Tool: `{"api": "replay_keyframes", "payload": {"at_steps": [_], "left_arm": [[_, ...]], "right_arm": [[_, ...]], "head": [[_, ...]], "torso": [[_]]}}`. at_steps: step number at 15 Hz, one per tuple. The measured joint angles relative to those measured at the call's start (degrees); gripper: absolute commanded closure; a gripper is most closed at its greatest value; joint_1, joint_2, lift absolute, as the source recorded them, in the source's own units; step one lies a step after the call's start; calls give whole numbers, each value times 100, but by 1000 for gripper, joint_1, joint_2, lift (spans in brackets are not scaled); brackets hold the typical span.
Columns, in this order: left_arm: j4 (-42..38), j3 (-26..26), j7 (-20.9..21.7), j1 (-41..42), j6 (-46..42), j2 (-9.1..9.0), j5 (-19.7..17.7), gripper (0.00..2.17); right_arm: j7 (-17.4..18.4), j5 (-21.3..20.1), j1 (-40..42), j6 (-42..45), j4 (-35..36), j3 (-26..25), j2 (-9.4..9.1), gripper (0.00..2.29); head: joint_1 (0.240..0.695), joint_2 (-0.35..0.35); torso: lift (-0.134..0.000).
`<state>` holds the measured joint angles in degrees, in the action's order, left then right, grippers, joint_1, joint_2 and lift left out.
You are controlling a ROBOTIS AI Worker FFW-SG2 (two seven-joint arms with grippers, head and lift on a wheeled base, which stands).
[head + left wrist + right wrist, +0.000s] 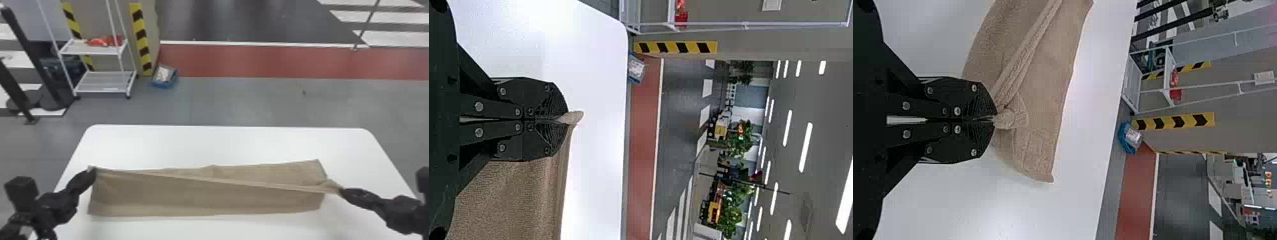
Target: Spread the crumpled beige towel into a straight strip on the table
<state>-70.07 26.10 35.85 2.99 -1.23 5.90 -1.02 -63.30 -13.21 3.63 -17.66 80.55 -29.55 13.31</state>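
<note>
Our left gripper (pixel 92 174) has its fingers closed on the far left corner of the beige towel (pixel 204 198), which lies lengthwise across the white table (pixel 223 143). Our right gripper (pixel 344 191) has its fingers pinched together on a bunched bit at the towel's right end, a raised fold slanting between both grips.

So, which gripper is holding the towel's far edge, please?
The left gripper, at the far-left corner of the towel; the right gripper pinches it nearer the robot.
</note>
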Motion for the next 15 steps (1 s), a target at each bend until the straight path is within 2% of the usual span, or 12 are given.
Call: {"api": "replay_keyframes", "payload": {"at_steps": [3, 7, 10, 12, 13, 14, 15], "left_arm": [[19, 24, -9, -13, 13, 36, 2, 1700], [20, 184, 4, 24, 3, 138, -126, 1700], [28, 270, 37, 54, -18, 212, -187, 1700], [60, 268, 36, 57, -35, 230, -191, 1700], [85, 266, 36, 47, -47, 234, -183, 1700], [96, 262, 38, 41, -54, 236, -172, 1700], [99, 254, 43, 36, -56, 236, -160, 1700]], "right_arm": [[-97, 180, -125, -647, 184, -107, -29, 1116], [-756, 278, 210, -1809, 1329, -608, -77, 1116], [-1176, -96, 715, -2472, 2080, -773, -57, 1116], [-1316, -388, 948, -2554, 2221, -764, -50, 1116], [-1287, -417, 999, -2486, 2226, -759, -55, 1021], [-1226, -400, 1017, -2339, 2221, -760, -82, 461], [-1052, -367, 1033, -1903, 2221, -760, -173, 201]], "head": [[695, -17], [695, -6], [695, -2], [695, -4], [695, -5], [695, -6], [695, -6]], "torso": [[0], [0], [0], [0], [0], [0], [0]]}}
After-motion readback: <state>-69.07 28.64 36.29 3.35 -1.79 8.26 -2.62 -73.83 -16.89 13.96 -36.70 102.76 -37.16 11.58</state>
